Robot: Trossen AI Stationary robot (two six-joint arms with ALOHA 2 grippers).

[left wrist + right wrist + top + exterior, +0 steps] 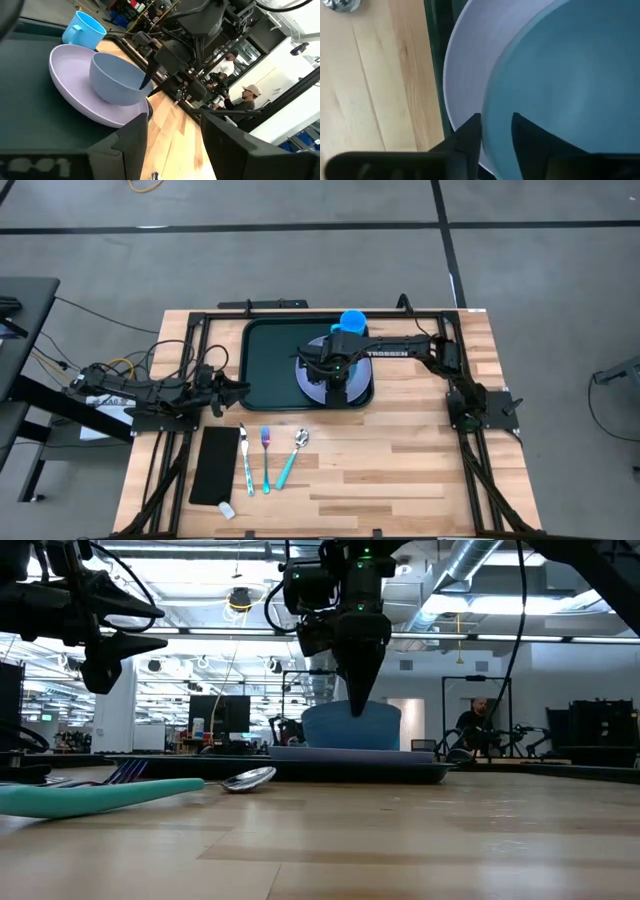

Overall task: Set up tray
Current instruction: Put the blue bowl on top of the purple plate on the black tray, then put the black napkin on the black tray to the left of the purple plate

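Note:
The dark green tray lies at the table's far middle. A lavender plate sits on its right part, and a blue bowl stands upright on the plate. A blue cup stands at the tray's far edge. My right gripper reaches over the plate from the right and is opening at the bowl's rim. My left gripper hovers open just off the tray's left edge, pointing at the plate, and touches nothing. My right gripper is letting go of the bowl's rim on the side toward the table's near edge, one finger outside the wall and one finger inside. The fingers come from above, pointing down. The bowl stands upright with its base on the plate.
A black napkin lies near the left front. Right of it lie a knife, a fork and a teal-handled spoon, side by side. A small white object lies below the napkin. Bare wood spreads to the right front.

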